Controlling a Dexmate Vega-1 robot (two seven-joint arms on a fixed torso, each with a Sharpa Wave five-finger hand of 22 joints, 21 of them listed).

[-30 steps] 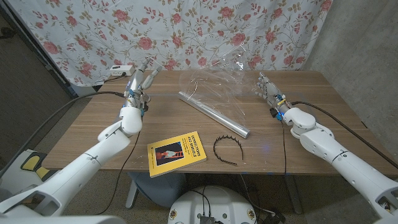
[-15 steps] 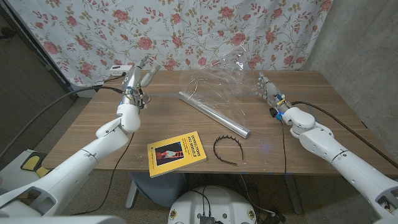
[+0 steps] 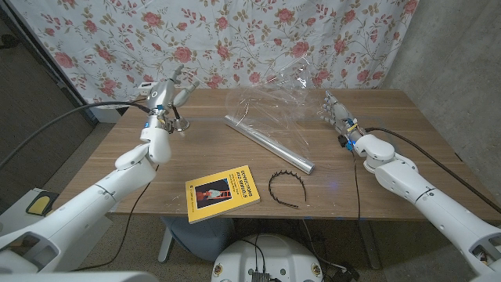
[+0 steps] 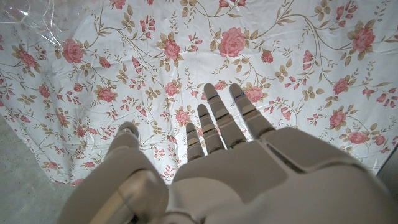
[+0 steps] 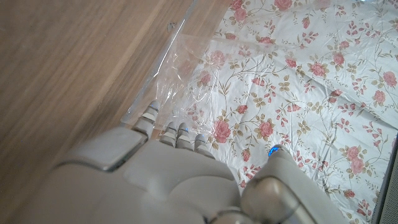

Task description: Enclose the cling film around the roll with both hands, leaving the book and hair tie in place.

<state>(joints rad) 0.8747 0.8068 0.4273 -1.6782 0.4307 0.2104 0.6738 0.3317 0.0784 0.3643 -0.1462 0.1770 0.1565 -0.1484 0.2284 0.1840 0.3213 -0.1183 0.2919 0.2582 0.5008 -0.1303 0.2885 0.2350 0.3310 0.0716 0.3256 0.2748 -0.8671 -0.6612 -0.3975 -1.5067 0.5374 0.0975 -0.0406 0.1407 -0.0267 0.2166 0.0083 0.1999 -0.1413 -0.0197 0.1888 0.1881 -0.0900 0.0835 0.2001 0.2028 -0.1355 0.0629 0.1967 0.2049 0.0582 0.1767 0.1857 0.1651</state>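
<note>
**Hands up, film still loose**

Left hand (image 3: 167,95) is raised off the table at about 10 o'clock from the roll, fingers apart and stretched toward the floral curtain (image 3: 102,39), holding nothing; its wrist view confirms the straight, spread fingers (image 4: 214,121) against the flowers. Right hand (image 3: 337,113) stands at about 2 o'clock from the roll's middle, just beside the far right edge of the cling film, fingers (image 5: 177,134) extended and apart. From here I cannot tell whether its fingertips actually touch the film; it does not appear to be gripping it.

The roll (image 3: 268,142) lies diagonally mid-table, running from 10 o'clock down to 4 o'clock. The cling film (image 3: 278,98) billows up from it toward the back of the table in a crumpled, standing sheet. I judge it nearly weightless, limp and clingy, likely to stick to itself or tear if snatched. The roll looks stiff and light, and could spin or slide if pushed. A sensible hold, to my eye, is the film's loose far edge, 1 hand toward each side, drawing it down and over the tube.

The yellow book (image 3: 223,193) sits at 7 o'clock from the roll, and the toothed black hair band (image 3: 283,188) lies just beside the roll's near end, close enough to be knocked.
</note>
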